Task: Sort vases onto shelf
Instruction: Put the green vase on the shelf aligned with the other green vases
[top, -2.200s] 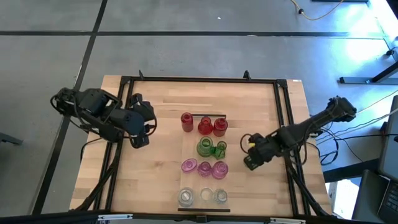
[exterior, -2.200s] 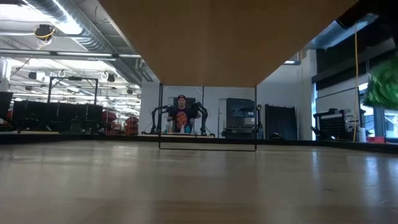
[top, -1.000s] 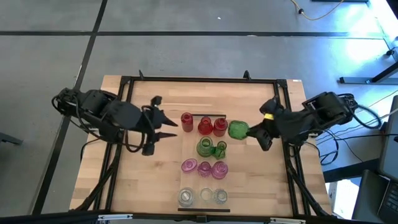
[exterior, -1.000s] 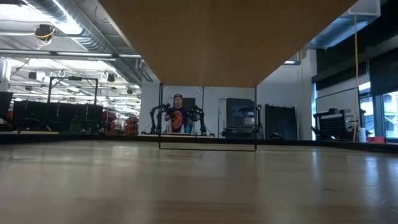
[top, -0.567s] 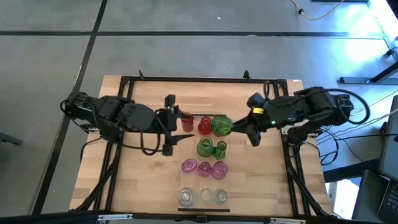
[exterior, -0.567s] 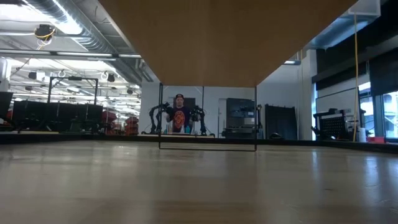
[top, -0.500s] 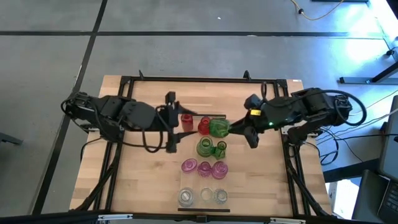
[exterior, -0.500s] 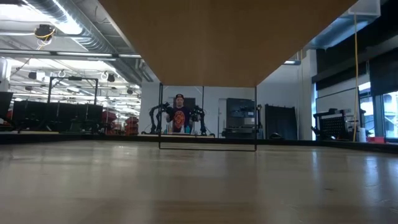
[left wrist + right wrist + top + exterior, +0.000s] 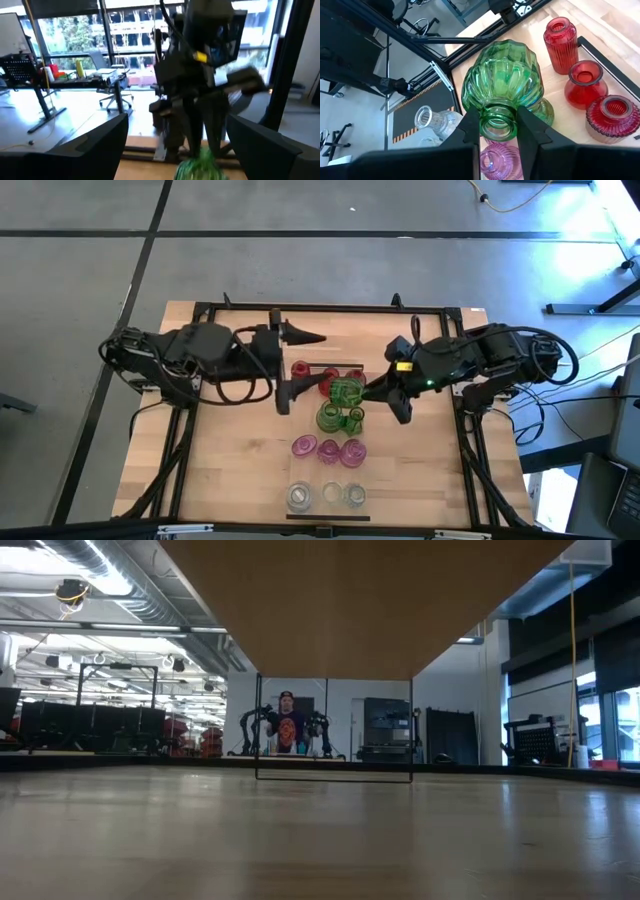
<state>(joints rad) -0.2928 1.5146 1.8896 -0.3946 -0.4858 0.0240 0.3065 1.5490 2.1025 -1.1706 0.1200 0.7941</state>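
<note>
A: What is the right gripper (image 9: 497,131) carrying?

B: A ribbed, translucent green glass vase (image 9: 501,89) with a round belly. Its jaws are clamped on the narrow neck, and the vase lies tilted on its side, mouth toward the wrist, above the long pale wood shelf (image 9: 302,442) on the butcher-block counter (image 9: 240,450).

A: And the rest of the glass?

B: Three fluted red vases (image 9: 300,373) stand at the shelf's far end, partly covered from above by the held vase. Two green vases (image 9: 331,418) stand just below it, then three pink vases (image 9: 329,450), then three clear vases (image 9: 326,496) at the near end. The clear ones are faint against the wood.

A: The left arm?

B: It reaches across toward the red row. The left gripper (image 9: 297,364) has its jaws spread wide apart, one finger over the far edge, the other beside the red vases. Its wrist view is blurred; the vase is just a green smear (image 9: 200,167) at the bottom.

A: The low view?

B: Only bare wood and the room behind, with a person (image 9: 288,726) seated far off.
</note>
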